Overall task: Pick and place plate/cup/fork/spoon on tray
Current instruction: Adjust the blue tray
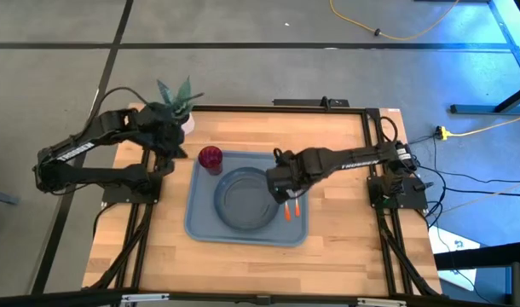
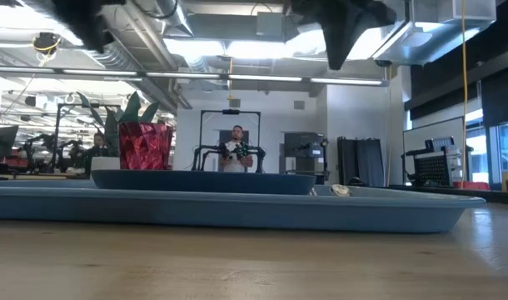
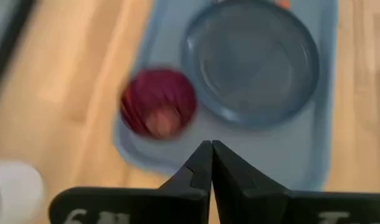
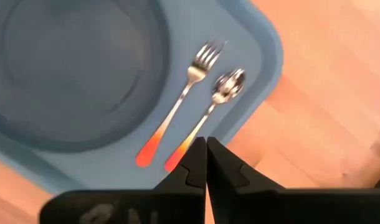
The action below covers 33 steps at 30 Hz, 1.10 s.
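The light blue-grey tray (image 1: 200, 223) lies in the middle of the table. On it rest the dark grey-blue plate (image 1: 243, 198), the dark red cup (image 1: 210, 159) at its far left corner, and the fork (image 4: 177, 106) and spoon (image 4: 209, 109) side by side next to the plate. My right gripper (image 4: 205, 149) is shut and empty above the orange handle ends. My left gripper (image 3: 210, 152) is shut and empty above the tray's left part, near the cup (image 3: 159, 111).
A white pot with a green plant (image 1: 179, 107) stands at the table's far left, behind the cup. Bare wood lies on the near side of the tray and to its right. In the low view a person (image 2: 236, 150) stands far off in the room.
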### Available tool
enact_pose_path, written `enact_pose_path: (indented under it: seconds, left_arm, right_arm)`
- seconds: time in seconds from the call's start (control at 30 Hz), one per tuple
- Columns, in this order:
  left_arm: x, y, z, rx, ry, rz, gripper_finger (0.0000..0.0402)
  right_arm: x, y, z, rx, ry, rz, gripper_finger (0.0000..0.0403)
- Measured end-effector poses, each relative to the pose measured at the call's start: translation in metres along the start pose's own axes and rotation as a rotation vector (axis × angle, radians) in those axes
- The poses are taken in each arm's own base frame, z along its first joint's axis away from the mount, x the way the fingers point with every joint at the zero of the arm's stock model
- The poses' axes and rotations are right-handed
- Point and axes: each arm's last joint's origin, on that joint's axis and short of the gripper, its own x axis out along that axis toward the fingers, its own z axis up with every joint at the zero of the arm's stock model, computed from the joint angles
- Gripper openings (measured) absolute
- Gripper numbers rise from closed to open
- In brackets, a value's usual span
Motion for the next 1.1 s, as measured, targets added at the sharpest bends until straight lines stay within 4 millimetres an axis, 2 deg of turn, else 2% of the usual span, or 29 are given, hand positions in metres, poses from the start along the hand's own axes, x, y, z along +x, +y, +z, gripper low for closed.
enact_pose_path:
  seconds: [0.13,0.23,0.4,0.53,0.67,0.83,1.1]
  left_arm:
    - [0.005,-0.008,-0.025,-0.089,0.090,-0.037,0.0001]
    - [0.018,-0.011,-0.046,-0.156,0.135,-0.057,0.0001]
    - [0.045,-0.013,-0.085,-0.241,0.208,-0.074,0.0000]
    - [0.066,-0.012,-0.106,-0.277,0.229,-0.080,0.0000]
    - [0.067,-0.013,-0.105,-0.305,0.204,-0.089,0.0000]
    - [0.068,-0.012,-0.105,-0.501,0.212,-0.035,0.0000]
    - [0.072,-0.022,-0.097,-0.656,0.193,-0.102,0.0000]
  right_arm:
    - [-0.005,0.009,-0.016,0.012,0.000,0.015,0.0002]
    - [-0.001,0.016,-0.028,0.053,-0.002,0.037,0.0002]
    - [0.023,0.037,-0.049,0.088,0.032,0.148,0.0002]
    - [0.047,0.049,-0.064,0.087,0.057,0.229,0.0002]
    - [0.069,0.057,-0.081,0.066,0.104,0.309,0.0002]
    - [0.090,0.063,-0.097,0.044,0.147,0.411,0.0002]
    - [0.082,0.053,-0.102,-0.039,0.151,0.462,0.0001]
